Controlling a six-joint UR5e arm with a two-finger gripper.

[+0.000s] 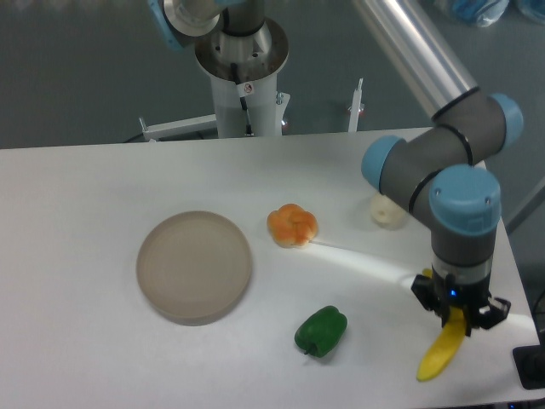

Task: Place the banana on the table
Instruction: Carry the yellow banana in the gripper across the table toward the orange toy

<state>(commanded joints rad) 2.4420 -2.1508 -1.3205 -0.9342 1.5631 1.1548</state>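
Note:
A bright yellow banana (438, 354) hangs slanted at the front right of the white table (102, 341), its middle between the fingers of my gripper (457, 319). The gripper points down at a slight tilt and is shut on the banana. The banana's lower tip is near the front edge; I cannot tell whether it touches the table surface.
A round grey-beige plate (194, 266) lies left of centre. An orange lobed fruit (292, 225) sits mid-table and a green pepper (321, 331) nearer the front. A pale small object (388, 211) rests behind my arm's elbow (400, 175). The table's right edge is close to the gripper.

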